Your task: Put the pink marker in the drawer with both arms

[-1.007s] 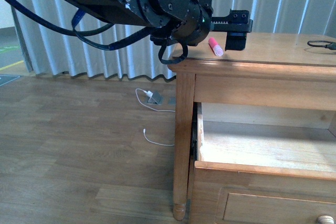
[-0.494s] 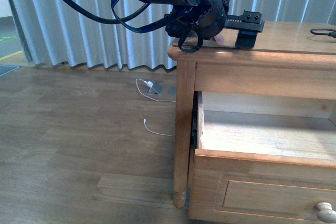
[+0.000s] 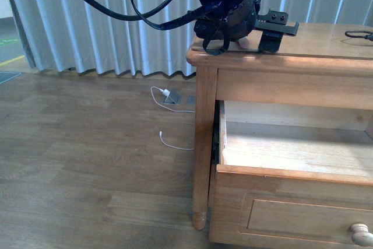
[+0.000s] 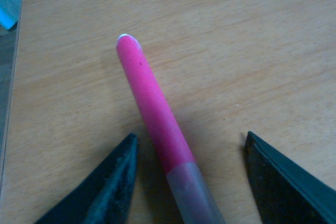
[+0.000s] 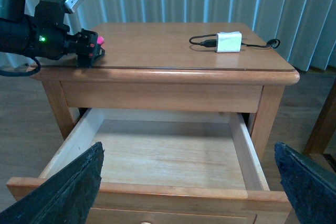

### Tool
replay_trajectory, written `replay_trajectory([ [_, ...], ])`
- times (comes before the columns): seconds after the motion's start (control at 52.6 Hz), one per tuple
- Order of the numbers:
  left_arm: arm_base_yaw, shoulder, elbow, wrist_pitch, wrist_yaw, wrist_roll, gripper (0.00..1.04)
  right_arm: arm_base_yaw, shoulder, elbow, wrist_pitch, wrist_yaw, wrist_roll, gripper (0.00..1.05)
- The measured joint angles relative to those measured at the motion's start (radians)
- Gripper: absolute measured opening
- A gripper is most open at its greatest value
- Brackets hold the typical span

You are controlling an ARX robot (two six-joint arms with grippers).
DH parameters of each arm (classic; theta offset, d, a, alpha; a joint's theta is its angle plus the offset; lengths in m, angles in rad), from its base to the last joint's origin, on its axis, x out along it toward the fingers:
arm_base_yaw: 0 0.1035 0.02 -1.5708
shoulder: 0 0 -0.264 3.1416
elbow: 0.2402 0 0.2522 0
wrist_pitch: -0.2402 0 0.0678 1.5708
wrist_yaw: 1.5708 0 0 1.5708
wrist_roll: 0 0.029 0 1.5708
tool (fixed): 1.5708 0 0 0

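The counter is the smooth, honey-brown wooden top of a chest standing on a wood-plank floor, with pale pleated curtains hanging behind it. On the floor by the chest's leg lie a white cable and a small grey plug. Toward the far side of the counter sits a small white box with a black cord running from it. The pink marker lies flat on the bare wood near the counter's left front corner, its paler cap end pointing in toward the wrist camera. The left hand is down at the counter with its fingers spread, one on each side of the marker; in the left wrist view a strip of wood shows between each fingertip and the pen, so nothing is pinched. From the front view the arm's black body and looping cables hide the marker. The drawer below the counter is pulled out, its pale floor bare and its round knob showing at the front. The right hand hangs over the drawer's front with its fingers spread wide, holding nothing.
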Motion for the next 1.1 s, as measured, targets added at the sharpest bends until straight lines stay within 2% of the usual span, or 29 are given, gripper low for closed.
replay_trajectory([
  [0.076, -0.002, 0.0, -0.001, -0.003, 0.001, 0.004, 0.51, 0.0, 0.0, 0.0, 0.0, 0.0, 0.0, 0.96],
  [0.228, -0.002, -0.016, -0.03, 0.003, 0.006, 0.016, 0.21, 0.0, 0.0, 0.0, 0.0, 0.0, 0.0, 0.96],
  [0.285, 0.001, -0.023, -0.042, 0.01, 0.009, 0.02, 0.15, 0.0, 0.0, 0.0, 0.0, 0.0, 0.0, 0.96],
  [0.57, 0.017, -0.09, -0.166, 0.084, 0.022, 0.022, 0.14, 0.0, 0.0, 0.0, 0.0, 0.0, 0.0, 0.96],
  [0.798, 0.055, -0.247, -0.43, 0.212, 0.083, 0.031, 0.14, 0.0, 0.0, 0.0, 0.0, 0.0, 0.0, 0.96],
  [0.95, 0.076, -0.397, -0.654, 0.305, 0.155, 0.056, 0.14, 0.0, 0.0, 0.0, 0.0, 0.0, 0.0, 0.96],
  [1.102, 0.082, -0.58, -0.9, 0.359, 0.276, 0.09, 0.14, 0.0, 0.0, 0.0, 0.0, 0.0, 0.0, 0.96],
])
